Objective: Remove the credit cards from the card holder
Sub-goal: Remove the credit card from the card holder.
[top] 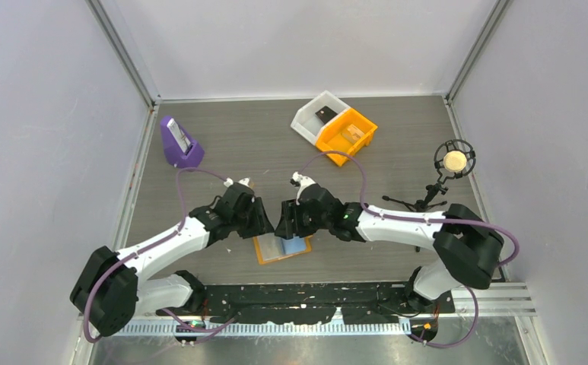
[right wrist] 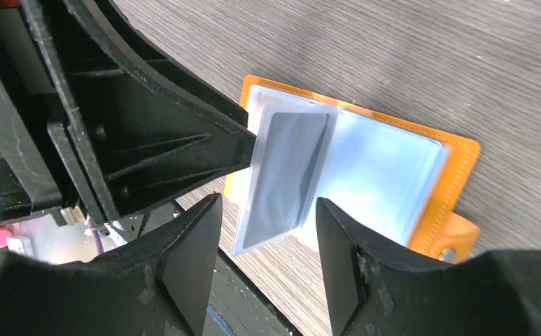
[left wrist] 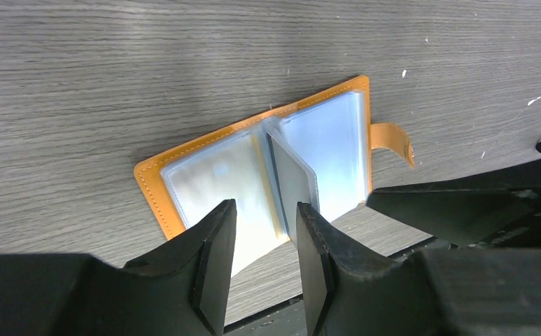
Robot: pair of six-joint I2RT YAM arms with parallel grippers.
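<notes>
The orange card holder (top: 265, 251) lies open like a book near the table's front edge, its clear sleeves facing up (left wrist: 218, 171) (right wrist: 386, 168). One middle sleeve stands up from the spine, with a dark credit card (right wrist: 288, 164) (left wrist: 292, 178) inside it. My left gripper (left wrist: 266, 205) (top: 262, 222) is open over the holder's near edge with nothing between its fingers. My right gripper (right wrist: 269, 201) (top: 286, 223) is open, and the raised sleeve's lower edge shows in the gap, untouched. The holder's strap with its stud (right wrist: 453, 245) sticks out to the right.
A white bin (top: 311, 115) and an orange bin (top: 349, 134) stand at the back. A purple stand (top: 181, 146) is at the back left, a microphone on a tripod (top: 452, 163) at the right. A black strip (top: 313, 300) runs along the near edge.
</notes>
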